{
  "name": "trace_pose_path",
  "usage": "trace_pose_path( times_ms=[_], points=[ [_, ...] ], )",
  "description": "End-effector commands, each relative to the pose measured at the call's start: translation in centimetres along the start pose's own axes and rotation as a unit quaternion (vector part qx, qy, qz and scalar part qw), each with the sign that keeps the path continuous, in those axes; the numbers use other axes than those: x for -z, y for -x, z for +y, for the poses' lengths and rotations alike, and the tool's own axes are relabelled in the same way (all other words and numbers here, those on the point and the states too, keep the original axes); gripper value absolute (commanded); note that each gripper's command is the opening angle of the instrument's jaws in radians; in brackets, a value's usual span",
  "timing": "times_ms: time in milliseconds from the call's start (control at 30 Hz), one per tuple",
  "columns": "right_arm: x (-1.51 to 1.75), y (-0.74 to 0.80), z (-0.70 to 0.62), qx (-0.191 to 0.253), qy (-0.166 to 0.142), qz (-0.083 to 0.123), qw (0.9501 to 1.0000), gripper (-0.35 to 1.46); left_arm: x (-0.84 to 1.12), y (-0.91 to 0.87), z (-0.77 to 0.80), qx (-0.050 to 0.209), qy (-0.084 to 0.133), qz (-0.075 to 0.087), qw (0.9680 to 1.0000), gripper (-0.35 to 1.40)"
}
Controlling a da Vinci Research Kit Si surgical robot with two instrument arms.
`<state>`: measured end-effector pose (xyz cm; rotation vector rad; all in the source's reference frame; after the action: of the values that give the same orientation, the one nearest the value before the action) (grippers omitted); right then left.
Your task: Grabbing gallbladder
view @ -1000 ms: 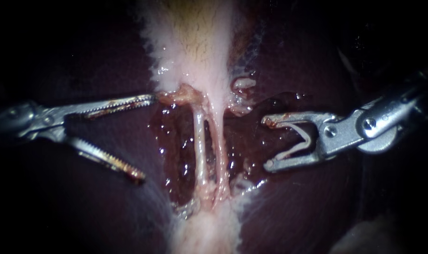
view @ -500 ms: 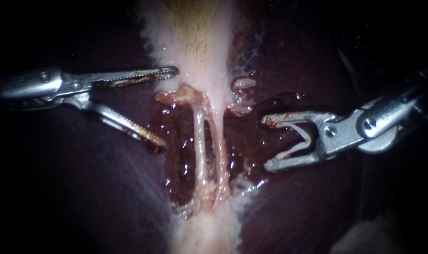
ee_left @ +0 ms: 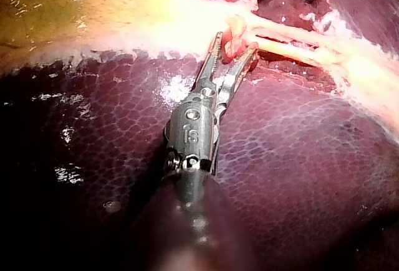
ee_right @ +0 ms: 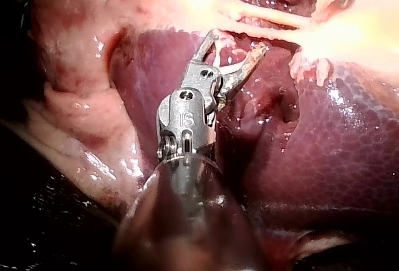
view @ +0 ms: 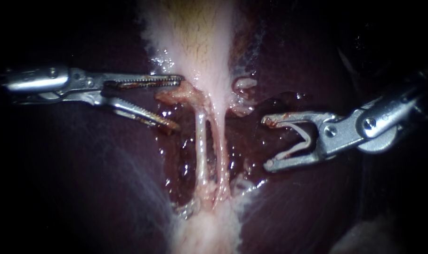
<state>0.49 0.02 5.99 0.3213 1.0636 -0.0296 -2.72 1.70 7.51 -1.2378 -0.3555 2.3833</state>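
Left instrument (view: 179, 102) level, jaws spread around gallbladder (view: 195, 42) lower edge; right instrument (view: 266, 142) angled down, jaws spread.

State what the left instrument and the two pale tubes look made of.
Slender silver left instrument: polished metal, going by bright glints; its toothed jaws carry reddish smears. Two thin pale tubes: likely soft wet tissue, glossy and whitish-pink.

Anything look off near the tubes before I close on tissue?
A ragged reddish tag sits frayed at the gallbladder base, beside the left instrument, and wet red fluid pools around the tubes.
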Motion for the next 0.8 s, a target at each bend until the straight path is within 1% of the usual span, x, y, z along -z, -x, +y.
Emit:
trace_pose_path(
  times_ms=[33,100,233,333,400,500,533,567,600,667,733,800],
  points=[
    [0.0,0.0,0.0,0.0,0.0,0.0,1.0,0.5,0.01,-0.01,0.0,0.003,-0.003,-0.003,1.0,-0.01],
    [0.0,0.0,0.0,0.0,0.0,0.0,1.0,0.5,0.05,-0.02,0.0,0.014,-0.005,-0.006,0.9999,-0.18],
    [0.0,0.0,0.0,0.0,0.0,0.0,1.0,0.5,0.12,-0.06,0.01,0.017,-0.007,-0.006,0.9998,-0.35],
    [0.0,0.0,0.0,0.0,0.0,0.0,1.0,0.5,0.18,-0.11,0.03,0.022,-0.007,-0.006,0.9997,-0.35],
    [0.0,0.0,0.0,0.0,0.0,0.0,1.0,0.5,0.21,-0.13,0.07,0.028,-0.007,-0.012,0.9995,-0.35],
    [0.0,0.0,0.0,0.0,0.0,0.0,1.0,0.5,0.28,-0.17,0.14,0.052,-0.01,-0.026,0.9982,-0.35],
    [0.0,0.0,0.0,0.0,0.0,0.0,1.0,0.5,0.32,-0.2,0.17,0.059,-0.011,-0.027,0.9978,-0.35],
    [0.0,0.0,0.0,0.0,0.0,0.0,1.0,0.5,0.35,-0.24,0.2,0.069,-0.011,-0.028,0.9972,-0.35],
    [0.0,0.0,0.0,0.0,0.0,0.0,1.0,0.5,0.39,-0.28,0.22,0.073,-0.011,-0.028,0.9969,-0.35],
    [0.0,0.0,0.0,0.0,0.0,0.0,1.0,0.5,0.52,-0.44,0.27,0.086,-0.011,-0.027,0.9959,-0.35],
    [0.0,0.0,0.0,0.0,0.0,0.0,1.0,0.5,0.67,-0.63,0.31,0.094,-0.006,-0.027,0.9952,-0.35],
    [0.0,0.0,0.0,0.0,0.0,0.0,1.0,0.5,0.8,-0.78,0.34,0.097,-0.004,-0.029,0.9948,-0.35]
  ],
)
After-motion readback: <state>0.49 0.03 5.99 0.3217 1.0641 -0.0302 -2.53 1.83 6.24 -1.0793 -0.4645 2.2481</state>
